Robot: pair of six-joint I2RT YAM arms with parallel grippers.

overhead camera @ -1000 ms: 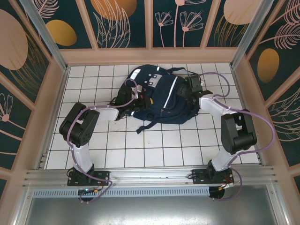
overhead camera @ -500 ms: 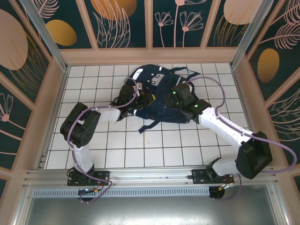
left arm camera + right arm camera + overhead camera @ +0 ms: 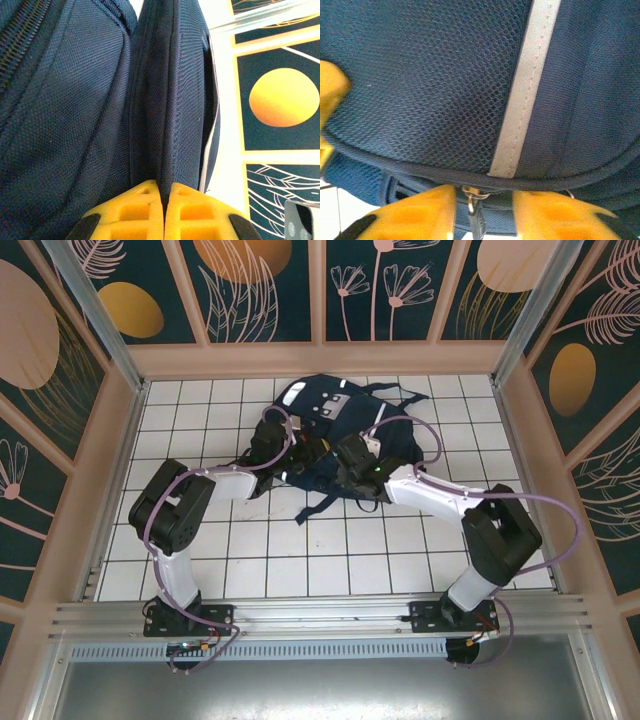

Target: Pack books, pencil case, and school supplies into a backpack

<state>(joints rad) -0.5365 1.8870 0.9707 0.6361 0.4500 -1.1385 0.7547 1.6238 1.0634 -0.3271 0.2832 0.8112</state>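
Note:
The navy backpack (image 3: 345, 425) lies at the back middle of the tiled floor, with white stripes and a grey patch. My left gripper (image 3: 302, 455) is at its left edge, shut on a fold of the navy fabric (image 3: 170, 125); the yellow fingertips (image 3: 150, 200) pinch the fold from both sides. My right gripper (image 3: 348, 472) is at the near edge, below a reflective stripe (image 3: 525, 95). It (image 3: 484, 200) stands open, with a metal zipper pull (image 3: 472, 197) hanging in the gap, touching neither finger. The books, pencil case and school supplies are hidden.
A dark strap (image 3: 315, 505) trails from the backpack onto the white tiles (image 3: 330, 560) toward the arm bases. Wooden walls (image 3: 320, 358) with dark painted panels close in the floor at the back and both sides.
My right arm swung from the backpack's right side to its near middle edge, and its jaws narrowed. The backpack bunched up slightly. The left gripper kept its grip.

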